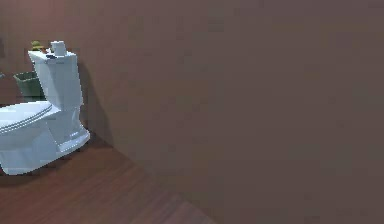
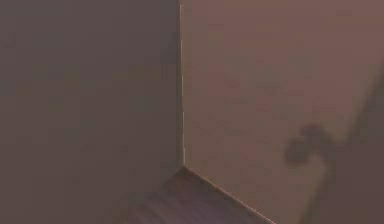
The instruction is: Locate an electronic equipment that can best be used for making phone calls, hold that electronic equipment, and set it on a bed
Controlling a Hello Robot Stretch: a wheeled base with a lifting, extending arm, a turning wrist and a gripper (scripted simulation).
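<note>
Brown walls closed off the room on every side, plain and bare in the forward view. Dark wooden floor ran from the near edge up to the wall's foot. On that floor, at the forward view's left, stood a white toilet with its lid down and its tank set back toward the wall. A white roll stood upright on top of the tank. Beside the roll lay a small dark speck, too small to name. A yellowish thing showed just behind the tank's top, perhaps a bottle or a toy. A greenish bin sat on the floor behind the toilet, partly hidden by it.

To the arm side, two walls met in an upright corner, and a wedge of the same dark flooring reached into it.
</note>
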